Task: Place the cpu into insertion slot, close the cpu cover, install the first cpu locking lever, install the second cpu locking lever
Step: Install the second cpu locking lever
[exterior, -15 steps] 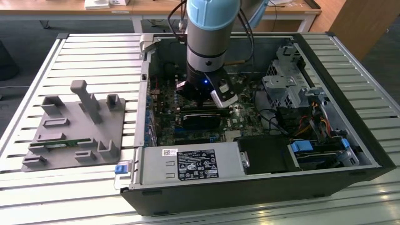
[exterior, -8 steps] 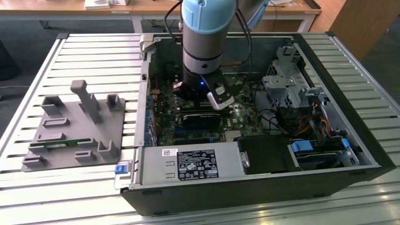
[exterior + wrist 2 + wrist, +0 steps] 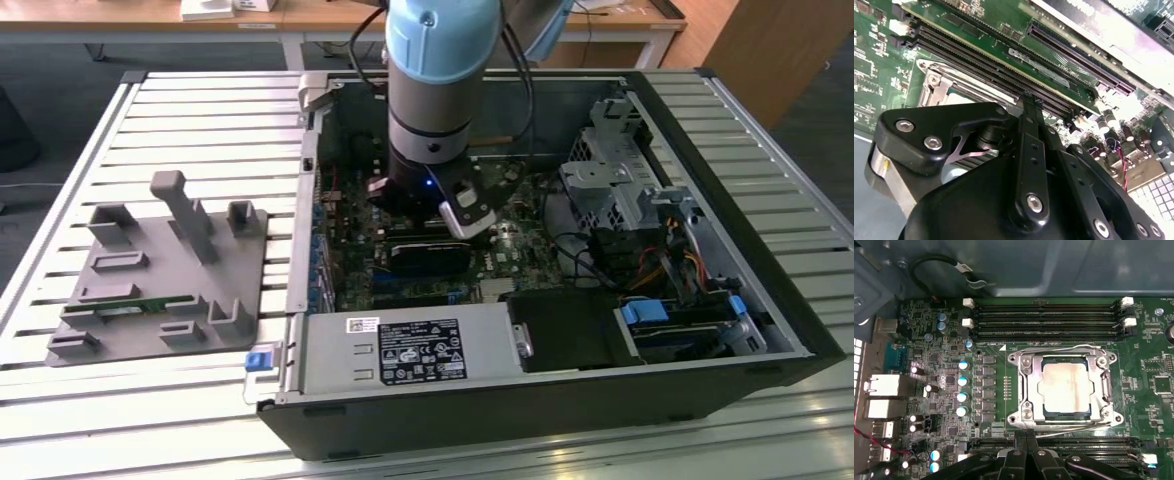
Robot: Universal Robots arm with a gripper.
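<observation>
The cpu (image 3: 1063,390), a pale silvery-beige square, lies flat in the insertion slot (image 3: 1030,416) on the green board. Over its edges the silver cpu cover (image 3: 1029,385) lies flat. Thin wire levers run along two opposite sides of the socket (image 3: 1054,348) (image 3: 1074,425). My gripper (image 3: 1026,436) is shut, its thin fingertips pressed together right at the socket edge beside one lever; nothing shows between them. In the second wrist view my gripper (image 3: 1028,100) points at the memory slots next to the socket corner (image 3: 936,85). In the exterior view my gripper (image 3: 467,222) reaches down inside the open computer case (image 3: 534,420).
Long black memory slots (image 3: 1049,315) flank the socket. A black graphics card (image 3: 427,258), power supply (image 3: 407,350) and drive cage (image 3: 614,180) crowd the case. A grey fixture block (image 3: 160,270) stands on the slatted table (image 3: 200,110) at the exterior view's left.
</observation>
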